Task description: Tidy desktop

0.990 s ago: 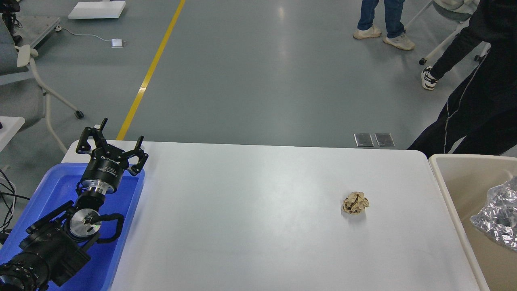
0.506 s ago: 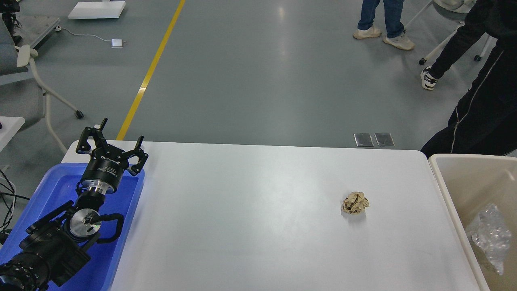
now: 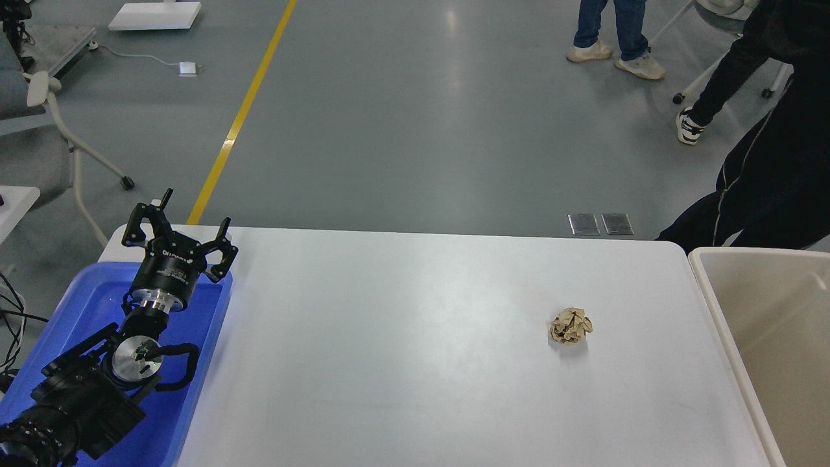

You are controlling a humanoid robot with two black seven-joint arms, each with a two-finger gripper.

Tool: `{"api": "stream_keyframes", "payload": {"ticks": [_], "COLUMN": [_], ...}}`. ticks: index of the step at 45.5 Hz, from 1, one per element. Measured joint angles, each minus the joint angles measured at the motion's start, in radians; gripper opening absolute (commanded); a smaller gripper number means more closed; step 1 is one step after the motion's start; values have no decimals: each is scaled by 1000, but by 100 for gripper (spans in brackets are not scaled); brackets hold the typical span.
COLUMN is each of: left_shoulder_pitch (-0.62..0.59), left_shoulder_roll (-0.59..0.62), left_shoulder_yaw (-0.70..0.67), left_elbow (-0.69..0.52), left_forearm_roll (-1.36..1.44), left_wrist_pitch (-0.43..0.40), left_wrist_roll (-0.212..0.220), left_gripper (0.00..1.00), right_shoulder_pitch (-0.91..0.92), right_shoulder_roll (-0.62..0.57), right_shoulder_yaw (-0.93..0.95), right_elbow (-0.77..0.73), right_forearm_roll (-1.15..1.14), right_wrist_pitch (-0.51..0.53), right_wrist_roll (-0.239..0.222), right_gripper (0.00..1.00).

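Observation:
The white desktop fills the middle of the head view. A crumpled ball of brown paper lies on its right half, apart from everything else. My left gripper is open and empty, held above the far corner of the blue tray at the desktop's left edge, far from the paper ball. My right arm and gripper are out of view.
A beige bin stands against the desktop's right edge; its visible inside looks bare. A person in black stands just behind the bin. Another person's legs are farther back. A chair stands at the far left.
The clear plastic bag seen in the beige bin has dropped out of view. The person in black has shifted behind the bin. My left arm has not moved.

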Motion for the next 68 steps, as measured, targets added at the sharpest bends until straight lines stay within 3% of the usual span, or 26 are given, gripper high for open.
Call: {"api": "stream_keyframes", "payload": {"ticks": [20, 49, 57, 68], "left_shoulder_pitch": [0, 0, 0, 0], "left_shoulder_roll": [0, 0, 0, 0], "left_shoulder_yaw": [0, 0, 0, 0], "left_elbow": [0, 0, 0, 0], "left_forearm_roll": [0, 0, 0, 0], "left_wrist_pitch": [0, 0, 0, 0], "left_wrist_roll": [0, 0, 0, 0], "left_gripper": [100, 100, 100, 100], "right_shoulder_pitch": [271, 513, 482, 291], "right_shoulder_roll": [-145, -192, -211, -213], "right_shoulder_yaw": [63, 341, 516, 795], "right_elbow": [149, 248, 389, 636], "right_forearm_roll": [256, 340, 336, 325], "right_wrist_pitch": [40, 85, 89, 91], "right_wrist_roll": [15, 18, 18, 40], "right_gripper": [100, 100, 100, 100]}}
